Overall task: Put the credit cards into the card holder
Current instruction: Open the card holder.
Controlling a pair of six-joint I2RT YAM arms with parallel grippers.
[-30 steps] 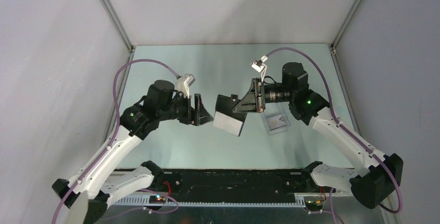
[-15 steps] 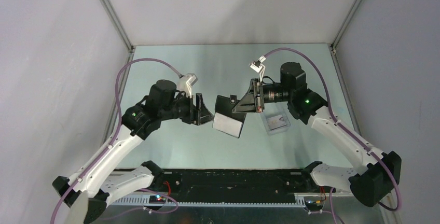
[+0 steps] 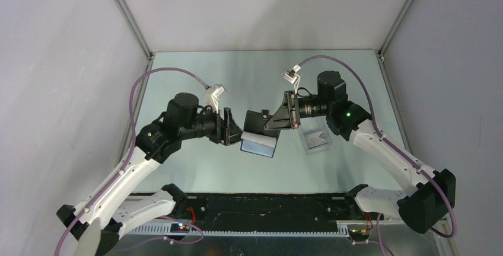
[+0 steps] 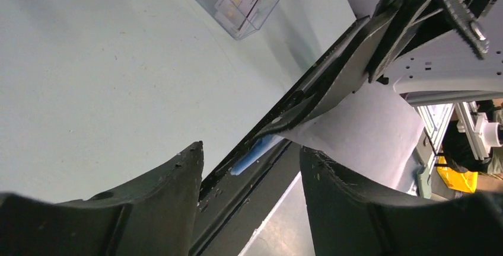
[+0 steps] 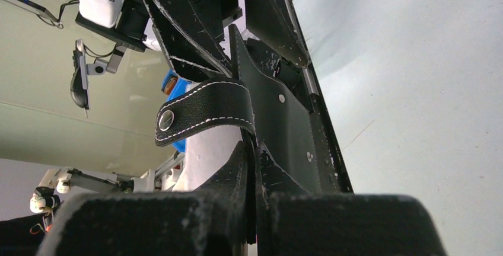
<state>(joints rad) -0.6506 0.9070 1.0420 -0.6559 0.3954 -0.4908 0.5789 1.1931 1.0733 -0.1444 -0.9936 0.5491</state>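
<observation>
**Desk:** What does the overhead view show?

**Photographer:** Two robot arms meet over the middle of a pale green table (image 3: 196, 167). The card holder (image 3: 256, 120) is held up between them. It hangs open, with its black outer face toward the far side and its pale inner pocket dropping toward the near side.

**Desk:** Which arm has it?

**Photographer:** The right one. The right pincer (image 3: 270, 121) reaches in from the right and is clenched on the black leather. Its wrist view shows the two fingers pressed together on the flap. The stitched snap tab (image 5: 201, 111) curls out to the left just above them.

**Desk:** And the left arm?

**Photographer:** The left pincer (image 3: 232, 133) comes in from the left, right at the holder's left edge. Its fingers (image 4: 178, 197) stand apart, and the holder runs up between them, seen edge-on. It looks released rather than clamped. Whether either finger touches the leather cannot be told. A blue sliver (image 4: 255, 152) shows inside the fold, and I can't say what it is.

**Desk:** Where are the cards?

**Photographer:** I can make out one credit card (image 4: 239, 1), pale with small markings. It lies flat inside a clear plastic box (image 3: 316, 140). The box sits on the table to the right of the holder, just on the near side of the right arm's wrist and well apart from the left arm.
</observation>
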